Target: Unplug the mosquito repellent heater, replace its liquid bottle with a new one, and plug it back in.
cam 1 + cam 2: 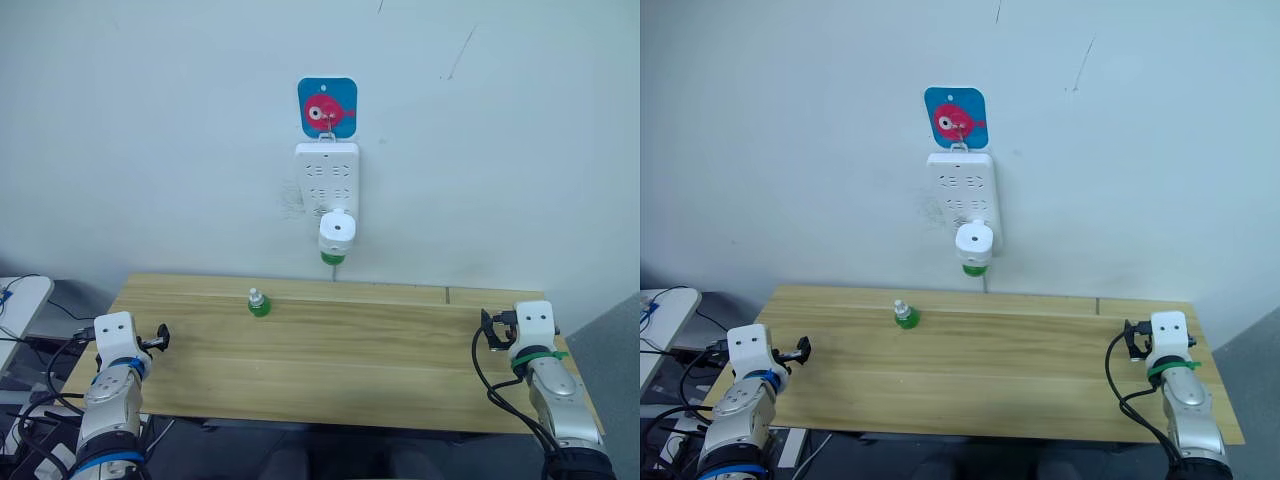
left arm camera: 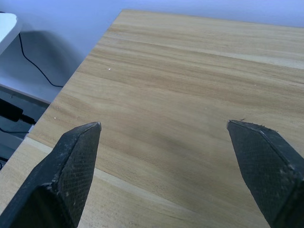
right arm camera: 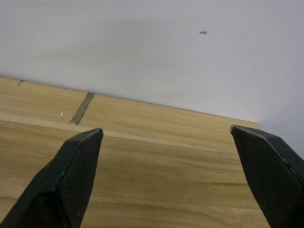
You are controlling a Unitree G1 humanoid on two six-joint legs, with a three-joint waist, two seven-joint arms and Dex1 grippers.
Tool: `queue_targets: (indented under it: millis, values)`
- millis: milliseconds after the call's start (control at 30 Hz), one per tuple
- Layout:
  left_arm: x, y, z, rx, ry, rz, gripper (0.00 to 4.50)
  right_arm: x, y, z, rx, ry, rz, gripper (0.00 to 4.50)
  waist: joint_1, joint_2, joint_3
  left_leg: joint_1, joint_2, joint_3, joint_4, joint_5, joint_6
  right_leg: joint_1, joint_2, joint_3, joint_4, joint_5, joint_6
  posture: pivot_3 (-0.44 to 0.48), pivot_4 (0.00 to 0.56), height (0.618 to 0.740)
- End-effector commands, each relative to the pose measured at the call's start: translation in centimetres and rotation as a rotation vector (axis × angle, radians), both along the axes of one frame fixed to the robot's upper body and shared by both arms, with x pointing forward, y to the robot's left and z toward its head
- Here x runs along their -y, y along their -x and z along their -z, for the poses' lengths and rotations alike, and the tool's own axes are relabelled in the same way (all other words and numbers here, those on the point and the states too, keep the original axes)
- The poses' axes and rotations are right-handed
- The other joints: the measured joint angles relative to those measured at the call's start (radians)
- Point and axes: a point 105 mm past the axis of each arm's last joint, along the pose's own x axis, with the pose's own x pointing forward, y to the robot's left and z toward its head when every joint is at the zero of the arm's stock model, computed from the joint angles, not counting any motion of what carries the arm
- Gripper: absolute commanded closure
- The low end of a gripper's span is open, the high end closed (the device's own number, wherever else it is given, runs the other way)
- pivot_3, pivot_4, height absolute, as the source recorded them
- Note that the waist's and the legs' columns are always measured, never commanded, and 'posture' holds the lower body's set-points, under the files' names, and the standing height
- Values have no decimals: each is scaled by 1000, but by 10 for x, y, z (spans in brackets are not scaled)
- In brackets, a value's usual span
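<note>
Your heater (image 1: 337,231) sits plugged into the wall power strip (image 1: 327,176), the capped green bottle (image 1: 259,302) waiting below; left gripper (image 2: 164,137) and right gripper (image 3: 166,140) both spread wide, empty.

A pale wall (image 1: 150,120) rose behind a light wooden table (image 1: 330,370). At twelve o'clock on it hung a blue card with a pink fish (image 1: 327,106) above a white power strip (image 1: 326,178). At nine o'clock sat a white side table (image 1: 20,300) with dark cables (image 1: 45,345).
</note>
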Motion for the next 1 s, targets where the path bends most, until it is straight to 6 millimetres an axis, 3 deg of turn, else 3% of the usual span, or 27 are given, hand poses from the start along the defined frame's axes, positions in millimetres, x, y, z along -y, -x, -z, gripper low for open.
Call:
queue_targets:
  millis: [33, 267, 467, 767, 833, 900, 1000]
  values:
    - [-12, -2, -16, 19, -68, -27, 21, 2, -3, -12, 44, 9, 6, 0, 0, 0, 0, 0, 0, 0, 0, 0, 0, 0, 0, 0, 0, 0, 0, 131, 105, 740]
    - [-8, -4, -15, 27, -96, -22, 21, 3, -4, -14, 41, 58, 18, 0, 0, 0, 0, 0, 0, 0, 0, 0, 0, 0, 0, 0, 0, 0, 0, 128, 113, 740]
    - [-4, -3, -19, 100, 28, 34, 21, 0, -6, -16, 49, 43, 10, 0, -1, 0, 0, 0, 0, 0, 0, 0, 0, 0, 0, 0, 0, 0, 0, 121, 118, 740]
    - [2, -10, -30, 111, -4, 121, 21, 2, -3, -15, 39, 16, 19, 0, -1, 0, 0, 0, 0, 0, 0, 0, 1, 0, 0, 0, 0, 0, 0, 117, 120, 740]
    - [5, -12, -39, 127, -20, 171, 21, 0, 0, -16, 36, 8, 7, 0, -1, 0, 0, 0, 0, 0, 0, 0, 1, 0, 0, 0, 0, 0, 0, 113, 120, 740]
    - [19, -18, -62, 155, -102, 325, 21, -7, 3, -24, 48, -3, -39, 0, -1, 1, 1, 0, 0, 0, 0, 0, 1, 0, 0, 0, -1, 0, 0, 113, 120, 740]
    - [59, -28, -105, 240, -117, 584, 21, -23, 8, -50, 90, -9, -149, 0, -1, 4, 6, -1, 0, -1, -1, 0, 1, 0, 0, 0, -2, 0, 0, 103, 131, 740]
